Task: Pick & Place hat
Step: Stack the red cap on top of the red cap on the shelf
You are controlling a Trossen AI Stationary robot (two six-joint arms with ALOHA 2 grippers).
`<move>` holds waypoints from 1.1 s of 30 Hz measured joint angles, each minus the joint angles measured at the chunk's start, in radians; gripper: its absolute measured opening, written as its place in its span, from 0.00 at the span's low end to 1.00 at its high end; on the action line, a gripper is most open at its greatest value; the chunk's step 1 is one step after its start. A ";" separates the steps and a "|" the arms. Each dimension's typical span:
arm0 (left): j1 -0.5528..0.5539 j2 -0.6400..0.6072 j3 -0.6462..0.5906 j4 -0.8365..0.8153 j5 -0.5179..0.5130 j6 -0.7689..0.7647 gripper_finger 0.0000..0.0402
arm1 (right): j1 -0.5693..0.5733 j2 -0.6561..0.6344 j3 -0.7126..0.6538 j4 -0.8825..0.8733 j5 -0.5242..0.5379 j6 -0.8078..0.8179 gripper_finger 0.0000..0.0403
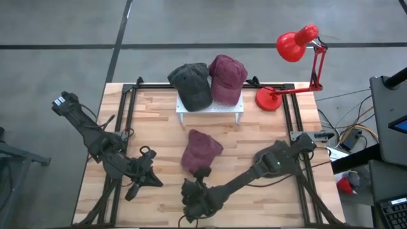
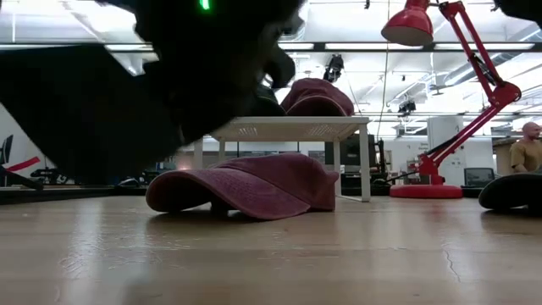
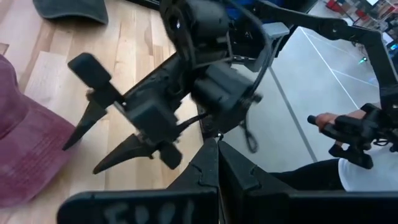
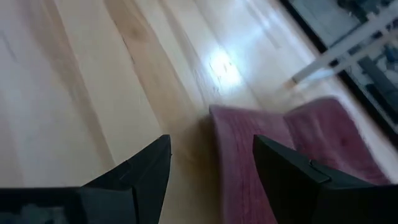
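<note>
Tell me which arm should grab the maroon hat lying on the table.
Right. The right gripper is open, with the brim of the maroon hat just ahead of its fingers. The left gripper is shut and sits off to the hat's side, so it looks less ready.

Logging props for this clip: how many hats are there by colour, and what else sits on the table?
Maroon hats: 2, one on the table, one on the white stand
Dark grey hats: 2
White stand: 1
Red desk lamp: 1
Total: 6
</note>
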 joint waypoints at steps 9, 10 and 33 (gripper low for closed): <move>-0.007 -0.004 0.000 -0.042 0.019 -0.012 0.00 | -0.030 -0.002 -0.039 -0.011 -0.048 0.052 0.56; -0.007 -0.004 0.000 -0.044 0.022 -0.011 0.00 | -0.033 -0.002 -0.044 -0.013 -0.048 0.059 0.56; -0.009 -0.004 0.000 -0.040 0.018 -0.018 0.00 | -0.043 -0.002 -0.081 -0.516 -0.116 0.485 0.46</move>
